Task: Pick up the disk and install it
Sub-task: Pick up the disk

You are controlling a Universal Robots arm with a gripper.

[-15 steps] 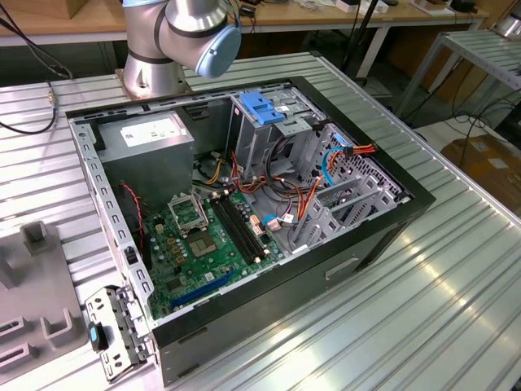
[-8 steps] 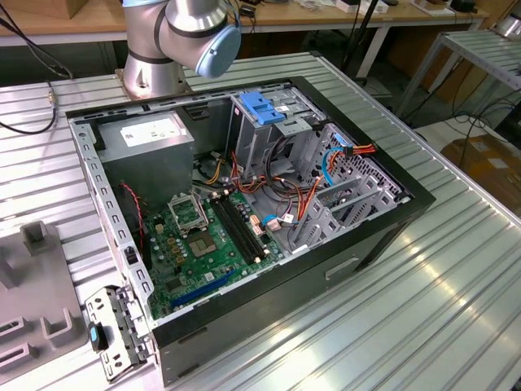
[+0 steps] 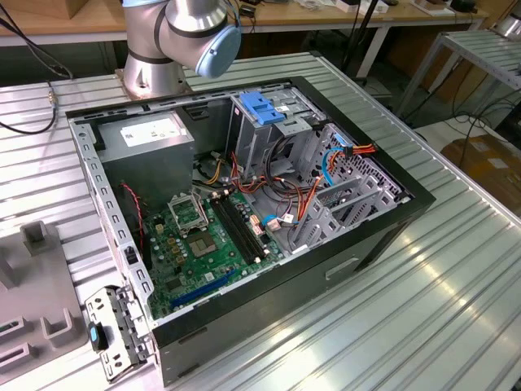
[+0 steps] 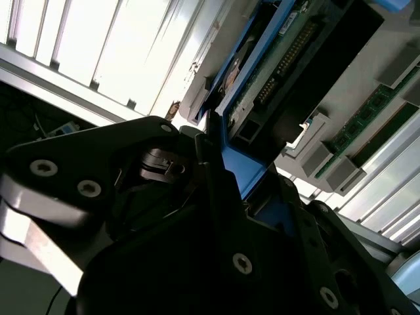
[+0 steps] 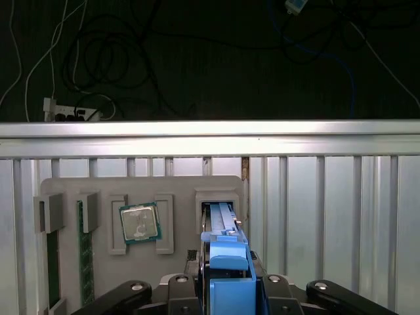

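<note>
In the first wrist view, the disk (image 5: 222,226) stands on edge with its blue side rail facing the camera. Its far end sits in a slot of a grey holder tray (image 5: 98,187). My gripper (image 5: 228,279) has a black finger on each side of the near end and is shut on it. In the second wrist view the disk (image 4: 282,59) shows its green circuit-board underside and blue rail, reaching out from the gripper (image 4: 220,164). In the exterior view the open computer case (image 3: 383,236) lies on the table, with the blue-topped drive cage (image 3: 262,107) at its far side.
The holder tray also carries a processor chip (image 5: 139,223) and memory sticks (image 5: 85,256). A ribbed metal table (image 5: 328,197) ends at a rail with cables on the floor beyond. Inside the case are a grey power supply (image 3: 151,134), a motherboard (image 3: 203,244) and loose cables (image 3: 309,195).
</note>
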